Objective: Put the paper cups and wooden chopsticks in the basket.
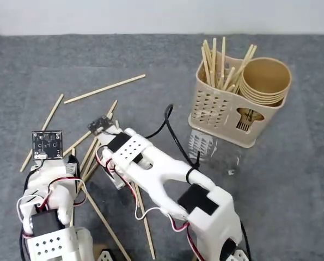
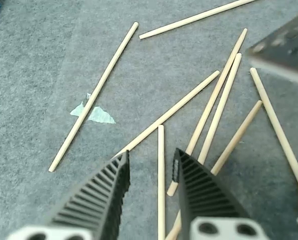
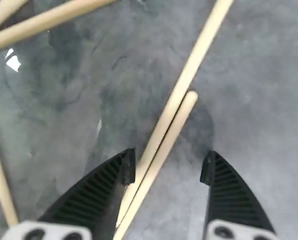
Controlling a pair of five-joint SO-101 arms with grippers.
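A beige basket (image 1: 216,111) at the back right holds a stack of paper cups (image 1: 266,80) and several upright wooden chopsticks (image 1: 213,60). More chopsticks lie loose on the grey mat at the left, one of them (image 1: 104,88) farthest back. My left gripper (image 2: 151,156) hangs open above the mat with one chopstick (image 2: 161,170) lying between its fingers. My right gripper (image 3: 169,159) is open and low over a pair of chopsticks (image 3: 179,95) that run side by side between its fingers. In the high view the right arm (image 1: 151,163) stretches leftward over the pile.
A black cable (image 1: 175,136) loops off the right arm toward the basket. A clear plastic piece (image 1: 216,155) lies in front of the basket. A pale paper scrap (image 2: 93,114) sits under one chopstick. The right arm's camera board (image 2: 284,47) is close to my left gripper.
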